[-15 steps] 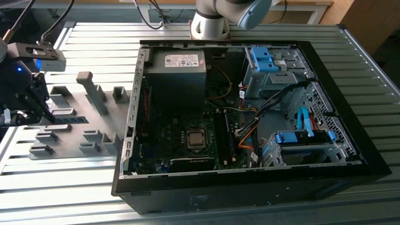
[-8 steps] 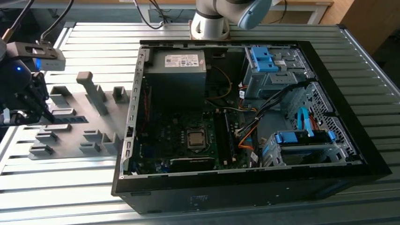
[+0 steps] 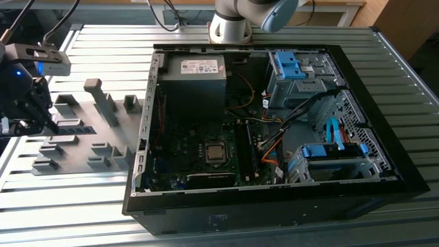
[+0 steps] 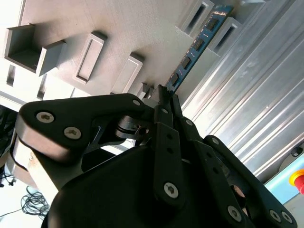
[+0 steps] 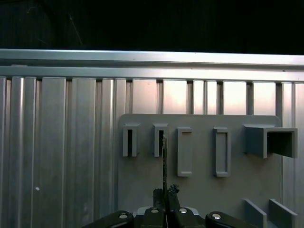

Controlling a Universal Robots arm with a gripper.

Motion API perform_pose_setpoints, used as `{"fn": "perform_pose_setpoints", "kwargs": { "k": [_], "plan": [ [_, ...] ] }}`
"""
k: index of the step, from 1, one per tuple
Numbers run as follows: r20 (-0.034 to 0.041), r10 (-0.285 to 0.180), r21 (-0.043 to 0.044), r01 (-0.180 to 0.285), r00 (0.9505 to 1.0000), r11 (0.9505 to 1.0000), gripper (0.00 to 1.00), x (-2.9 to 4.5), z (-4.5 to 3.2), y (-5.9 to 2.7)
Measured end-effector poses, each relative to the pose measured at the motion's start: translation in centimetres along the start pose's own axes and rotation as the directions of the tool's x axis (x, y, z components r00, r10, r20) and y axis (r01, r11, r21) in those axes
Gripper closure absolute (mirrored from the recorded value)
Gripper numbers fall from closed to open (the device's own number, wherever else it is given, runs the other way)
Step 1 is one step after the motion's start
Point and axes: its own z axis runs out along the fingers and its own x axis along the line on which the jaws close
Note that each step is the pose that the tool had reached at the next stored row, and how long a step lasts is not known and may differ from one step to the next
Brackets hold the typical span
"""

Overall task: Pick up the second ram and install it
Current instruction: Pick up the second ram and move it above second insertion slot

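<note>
Hand (apparently closed) on second ram

Upright holder blocks crowd the end effector; slatted table alongside lies open.

- The near end of the second ram is hidden from you behind the gripper in the second wrist view.
- In the first wrist view you see it edge-on, chips hidden.
- The exterior view's top edge cuts off the arm.
</note>
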Motion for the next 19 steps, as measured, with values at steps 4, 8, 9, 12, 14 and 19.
{"fn": "perform_pose_setpoints", "kwargs": {
  "k": [4, 8, 9, 12, 14, 19],
  "plan": [
    [0.0001, 0.0, 0.0002, 0.0, 1.0, 1.0, 0.86, -0.01, -0.16, 0.0],
    [0.0002, 0.0, 0.0002, 0.0, 1.0, 1.0, 0.86, -0.01, -0.3, 0.0],
    [0.0002, 0.0, 0.0002, 0.0, 1.0, 1.0, 0.86, -0.01, -0.33, 0.0],
    [0.0002, 0.0, 0.0002, 0.0, 1.0, 1.0, 0.86, -0.01, -0.41, 0.0],
    [0.0001, 0.0, 0.0001, 0.0, 1.0, 1.0, 0.86, -0.01, -0.47, 0.0],
    [0.0002, 0.0, 0.0002, 0.0, 1.0, 1.0, 0.86, -0.02, -0.61, 0.0]
  ]
}}
